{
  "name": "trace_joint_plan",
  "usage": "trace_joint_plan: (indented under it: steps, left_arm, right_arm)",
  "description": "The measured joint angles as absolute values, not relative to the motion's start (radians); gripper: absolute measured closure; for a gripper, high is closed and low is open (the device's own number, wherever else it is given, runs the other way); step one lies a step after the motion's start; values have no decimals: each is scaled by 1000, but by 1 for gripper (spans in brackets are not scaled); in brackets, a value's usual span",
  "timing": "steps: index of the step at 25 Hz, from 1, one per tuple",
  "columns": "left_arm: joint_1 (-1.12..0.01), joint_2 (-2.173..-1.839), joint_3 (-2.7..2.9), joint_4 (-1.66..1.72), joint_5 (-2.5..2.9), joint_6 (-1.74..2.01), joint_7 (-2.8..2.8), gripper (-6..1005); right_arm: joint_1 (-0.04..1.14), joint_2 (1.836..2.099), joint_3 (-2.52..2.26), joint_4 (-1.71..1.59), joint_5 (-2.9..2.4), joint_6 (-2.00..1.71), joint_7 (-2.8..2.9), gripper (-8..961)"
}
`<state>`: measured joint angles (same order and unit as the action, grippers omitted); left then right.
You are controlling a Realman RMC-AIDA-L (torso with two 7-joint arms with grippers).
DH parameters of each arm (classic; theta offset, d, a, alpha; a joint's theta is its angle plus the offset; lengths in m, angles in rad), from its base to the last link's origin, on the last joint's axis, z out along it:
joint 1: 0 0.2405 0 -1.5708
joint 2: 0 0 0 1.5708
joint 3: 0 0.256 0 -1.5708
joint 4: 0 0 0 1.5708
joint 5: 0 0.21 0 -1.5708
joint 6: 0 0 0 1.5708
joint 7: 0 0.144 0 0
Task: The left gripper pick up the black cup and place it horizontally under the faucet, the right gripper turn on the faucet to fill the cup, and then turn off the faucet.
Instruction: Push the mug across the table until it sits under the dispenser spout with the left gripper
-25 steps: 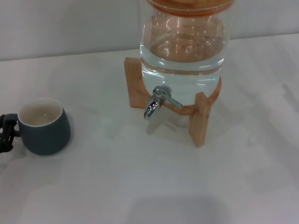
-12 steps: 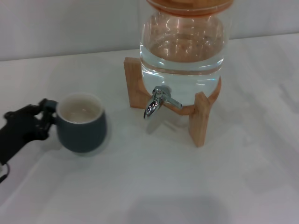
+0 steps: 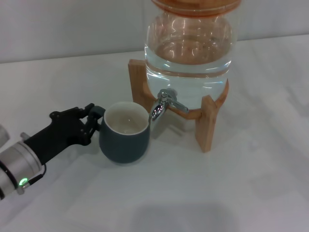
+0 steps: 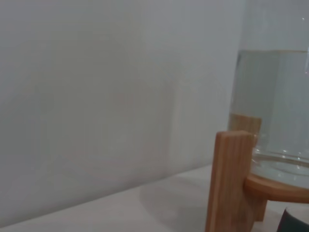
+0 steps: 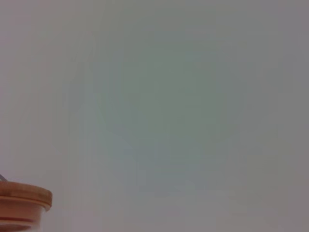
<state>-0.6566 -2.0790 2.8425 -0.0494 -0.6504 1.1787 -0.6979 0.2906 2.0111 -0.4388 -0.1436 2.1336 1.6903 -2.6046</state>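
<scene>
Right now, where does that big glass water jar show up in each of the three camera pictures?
Head view: the glass jar stands at top centre on its wooden stand, behind the faucet and the black cup that the left gripper holds.
Left wrist view: the jar fills the picture's right edge, above the stand.
Right wrist view: only its orange lid shows, in a lower corner.
Shared landmark: the stand, in the head and left wrist views.

We see soft, even, bright light; faint shadows sit under the black cup (image 3: 124, 134) and wooden stand (image 3: 206, 123), glints on the faucet (image 3: 163, 104).
</scene>
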Motion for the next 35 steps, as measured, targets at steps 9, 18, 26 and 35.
trace_joint_plan:
  steps: [9,18,26,35]
  left_arm:
    - [-680,-2082,2842,-8,-620,1120,-675,830]
    - [-721,-2082,2842,27,-582,1069,-667,830]
    - [-734,-2082,2842,59,-550,1006,-667,830]
    - [-736,-2084,2843,65,-526,996,-664,847]
  right_arm:
    - [295,2011,-439,-136,2134,1695,-2605,157]
    - [304,2011,-439,-125,2134,1693,-2610,157]
    - [310,2011,-439,-118,2137,1688,-2612,157]
    - [313,2011,-439,-119,2138,1668,-2612,157]
